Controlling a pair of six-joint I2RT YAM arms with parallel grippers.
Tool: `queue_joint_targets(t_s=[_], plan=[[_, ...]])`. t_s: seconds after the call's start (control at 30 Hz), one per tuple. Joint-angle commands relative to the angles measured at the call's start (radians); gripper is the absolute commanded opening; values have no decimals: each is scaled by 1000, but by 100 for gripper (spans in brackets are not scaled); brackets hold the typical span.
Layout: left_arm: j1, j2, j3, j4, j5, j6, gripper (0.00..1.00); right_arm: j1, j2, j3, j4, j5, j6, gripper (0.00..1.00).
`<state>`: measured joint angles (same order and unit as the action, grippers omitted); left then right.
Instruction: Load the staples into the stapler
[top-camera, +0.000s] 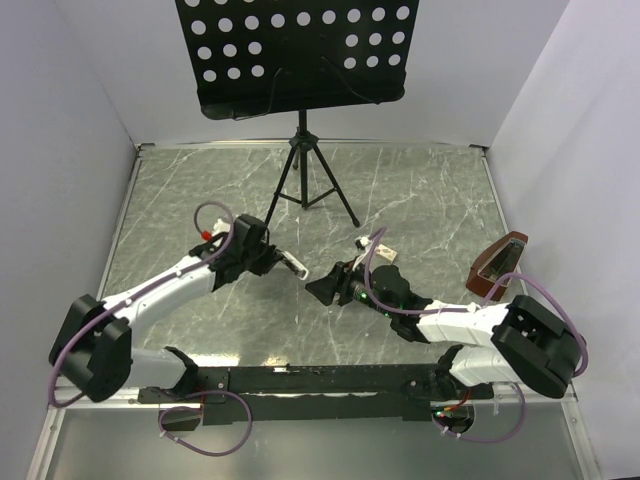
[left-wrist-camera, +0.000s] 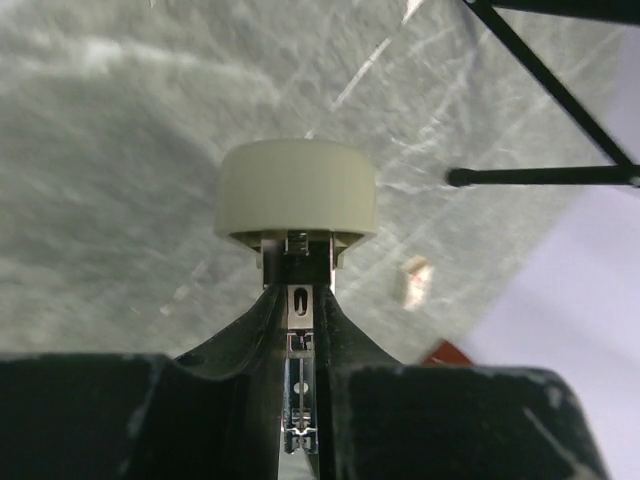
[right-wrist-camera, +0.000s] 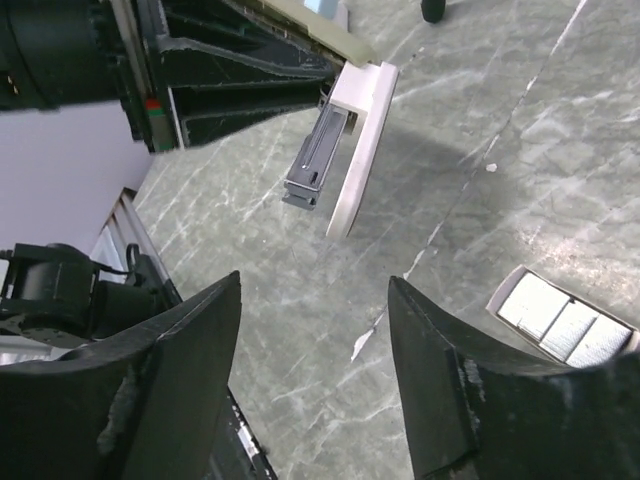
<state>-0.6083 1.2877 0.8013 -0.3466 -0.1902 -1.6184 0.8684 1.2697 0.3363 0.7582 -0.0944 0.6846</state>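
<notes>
Fingers (right-wrist-camera: 180, 380) of the right gripper (right-wrist-camera: 315, 288) stand wide apart over the grey marble-patterned table (top-camera: 430, 200), closed on nothing. The staple box (right-wrist-camera: 565, 325), a tiny open cardboard tray with pale rows of staples inside, lies flat on the table just outside this gripper's right-hand finger, near it but not touching. How many rows it holds is hard to tell; about 3 blocks show. Ahead of the same fingers, and well apart from them, the cream stapler (right-wrist-camera: 360, 130) hangs in the air with its grey metal magazine (right-wrist-camera: 308, 170) swung away from the cream top. The left gripper (left-wrist-camera: 300, 300) has its 2 black fingers pressed narrow against the stapler's metal body, 1 on each side, so the rounded cream head juts out past the tips. In the left wrist view the box sits on the table to the right of that head, apart from it. Counted across the views: 2 grippers, 1 staple box and 1 stapler, the cream one in the left gripper's grip, and a red-brown metronome (top-camera: 500, 265) at the table's right edge. 1 black music stand (top-camera: 300, 60) on a tripod stands at the far side.
</notes>
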Motion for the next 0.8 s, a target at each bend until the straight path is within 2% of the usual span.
queue_joint_targets(t_s=[0.0, 0.1, 0.23, 0.43, 0.6, 0.77], plan=[[4, 86, 148, -77, -66, 241, 1, 7, -78, 33, -43, 37, -49, 71], [1, 142, 190, -126, -104, 398, 1, 6, -151, 35, -152, 93, -97, 73], [-11, 176, 179, -108, -189, 517, 1, 4, -240, 33, -253, 195, -146, 75], [-77, 254, 211, -125, -350, 616, 1, -5, -302, 33, -362, 271, -197, 77], [-134, 288, 199, -48, -354, 655, 1, -12, -320, 30, -395, 288, -211, 77], [-169, 328, 225, -58, -328, 646, 1, -19, -329, 32, -411, 288, -215, 78]])
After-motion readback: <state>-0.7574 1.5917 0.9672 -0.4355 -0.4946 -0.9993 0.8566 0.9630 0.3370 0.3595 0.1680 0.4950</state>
